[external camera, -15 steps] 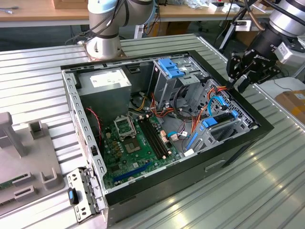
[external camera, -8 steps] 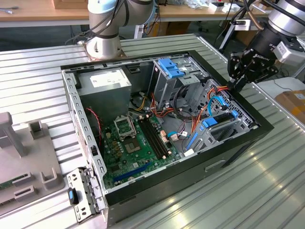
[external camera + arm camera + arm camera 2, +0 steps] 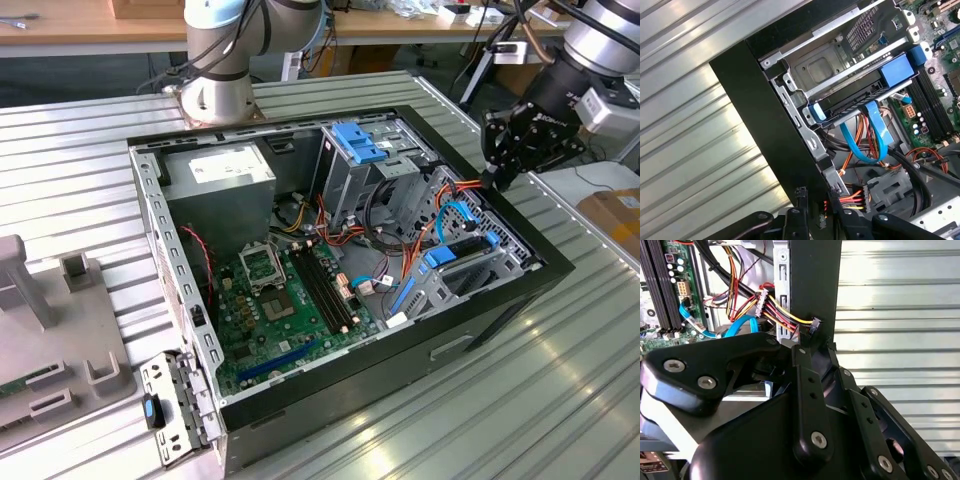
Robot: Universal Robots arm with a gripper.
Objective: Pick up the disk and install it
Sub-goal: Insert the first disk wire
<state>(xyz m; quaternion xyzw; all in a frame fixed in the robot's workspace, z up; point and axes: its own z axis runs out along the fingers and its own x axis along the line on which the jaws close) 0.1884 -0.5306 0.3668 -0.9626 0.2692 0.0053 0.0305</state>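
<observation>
The disk [image 3: 855, 97] sits in the grey drive bay at the front corner of the open computer case [image 3: 500, 300]. Its dark face and bright blue carrier rail [image 3: 897, 70] show in the first wrist view, and the blue rail tabs [image 3: 440, 258] show in the exterior view. My black gripper [image 3: 497, 172] hovers above the case wall on the exterior view's right, a short way from the bay. It is mostly shut, with nothing between its fingers. In both wrist views the gripper [image 3: 816, 195] [image 3: 816, 342] hangs over the black case edge beside a bundle of coloured power wires.
Blue data cables [image 3: 875, 135] loop beside the bay. A tall grey drive cage with a blue bracket [image 3: 358, 145], a grey power-supply box [image 3: 222, 172] and the green motherboard [image 3: 290, 300] fill the case. A grey fixture [image 3: 60, 330] stands on the ribbed metal table [image 3: 560, 400].
</observation>
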